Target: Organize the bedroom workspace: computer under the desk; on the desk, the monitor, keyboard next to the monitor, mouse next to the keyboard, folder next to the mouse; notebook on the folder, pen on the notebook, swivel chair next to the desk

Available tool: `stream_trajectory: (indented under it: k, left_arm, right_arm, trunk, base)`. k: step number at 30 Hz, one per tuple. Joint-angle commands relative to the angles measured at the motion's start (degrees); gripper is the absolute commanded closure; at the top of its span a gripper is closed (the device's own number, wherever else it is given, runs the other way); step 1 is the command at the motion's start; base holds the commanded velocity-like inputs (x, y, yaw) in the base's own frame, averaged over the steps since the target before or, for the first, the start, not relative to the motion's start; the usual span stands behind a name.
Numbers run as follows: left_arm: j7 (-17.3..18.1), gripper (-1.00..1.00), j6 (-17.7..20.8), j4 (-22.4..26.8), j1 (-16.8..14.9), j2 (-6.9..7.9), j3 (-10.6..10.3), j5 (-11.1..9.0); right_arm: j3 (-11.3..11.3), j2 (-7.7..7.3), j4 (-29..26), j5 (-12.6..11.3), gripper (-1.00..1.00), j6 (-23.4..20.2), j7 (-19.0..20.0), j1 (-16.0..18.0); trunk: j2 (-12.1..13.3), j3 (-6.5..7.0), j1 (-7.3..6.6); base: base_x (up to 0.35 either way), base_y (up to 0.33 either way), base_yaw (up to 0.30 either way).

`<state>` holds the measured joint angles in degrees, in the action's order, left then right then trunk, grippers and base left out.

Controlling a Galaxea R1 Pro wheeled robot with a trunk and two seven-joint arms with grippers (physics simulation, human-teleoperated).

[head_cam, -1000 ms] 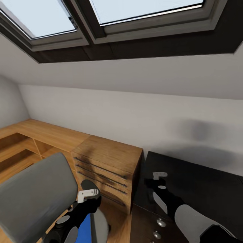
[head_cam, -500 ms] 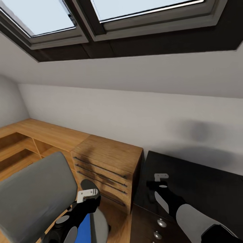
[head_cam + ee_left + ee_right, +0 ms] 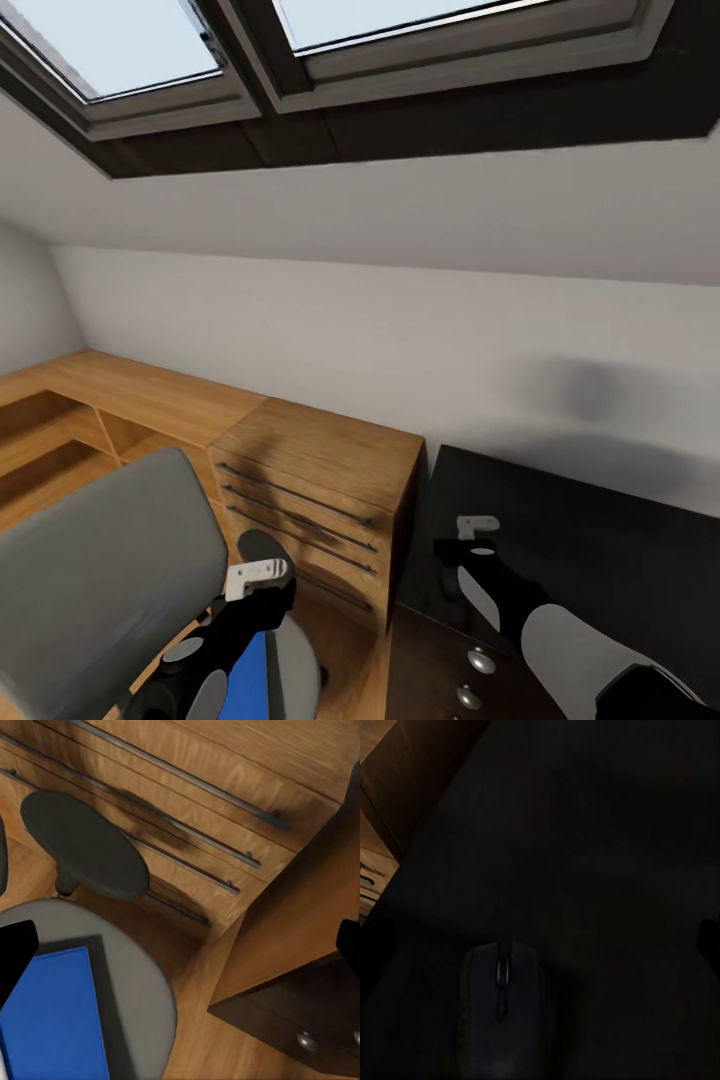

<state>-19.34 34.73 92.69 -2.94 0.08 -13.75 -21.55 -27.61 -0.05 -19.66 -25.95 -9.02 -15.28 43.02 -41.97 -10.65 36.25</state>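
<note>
Mouse (image 3: 501,1009) on desk (image 3: 607,855) below wide-open right gripper (image 3: 540,945), left gripper (image 3: 180,945) spread, empty

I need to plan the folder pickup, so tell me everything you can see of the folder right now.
The folder is a flat, bright blue rectangle with a plain, smooth matte face and no label or markings visible. It lies flat on the grey seat of the swivel chair, with bare seat showing along its far and desk-side edges. Part of it runs out of the left wrist view, so its full outline cannot be seen. In the head view a blue strip shows beside the left arm. Nothing rests on the visible part.
</note>
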Motion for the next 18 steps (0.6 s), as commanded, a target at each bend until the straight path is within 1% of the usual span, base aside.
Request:
stream_trajectory:
  k: [1,10,18]
  left_arm:
    - [-0.53,-1.0,0.16,0.07,-0.05,0.01,-0.05,-0.6]
    - [-0.53,-1.0,0.16,0.07,-0.05,0.01,-0.05,-0.6]
    - [-0.53,-1.0,0.14,0.1,-0.05,0.01,-0.05,-0.6]
  right_arm:
    - [-0.43,-0.01,-0.12,-0.31,-1.0,-0.68,-0.44,0.05]
    - [-0.21,0.13,-0.26,-0.39,-1.0,-2.28,-0.3,0.05]
    - [-0.1,0.27,-0.24,-0.41,-1.0,-2.56,0.26,0.05]
  trunk:
    - [-0.5,-0.28,0.24]
    - [-4.11,-1.89,2.22]
    - [-7.31,-3.33,3.97]
  base:
    - [0.0,0.0,0.0]
    - [0.0,0.0,0.0]
    - [0.0,0.0,0.0]
